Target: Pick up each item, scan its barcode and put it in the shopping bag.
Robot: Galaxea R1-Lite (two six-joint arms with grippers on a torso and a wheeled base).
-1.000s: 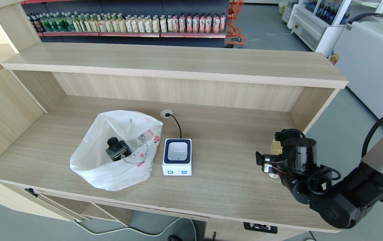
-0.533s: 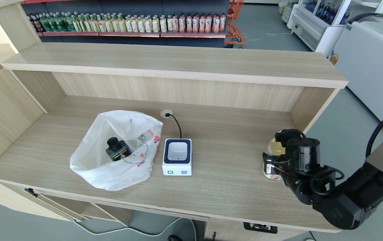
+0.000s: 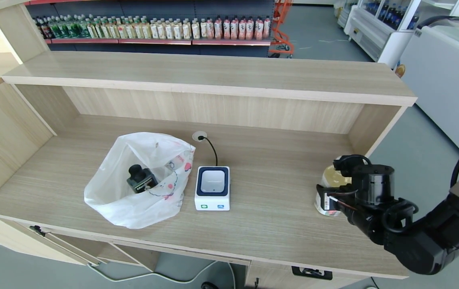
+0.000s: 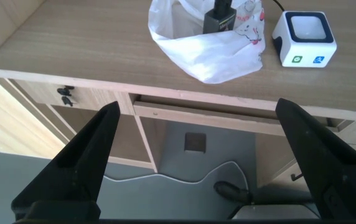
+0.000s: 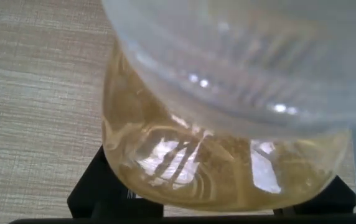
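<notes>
My right jaws straddle the amber jar (image 3: 329,182) on the worktop (image 3: 277,192), set for lifting to the scanner (image 3: 212,188); whether they pinch, I cannot tell. Left jaws hang wide, parked clear.

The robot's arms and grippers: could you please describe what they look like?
The right arm is black, built of rounded cylindrical housings, with black cables looping along it and thin red wires and a white label near the right gripper. The left gripper has two flat, dark wedge-shaped fingers.
</notes>
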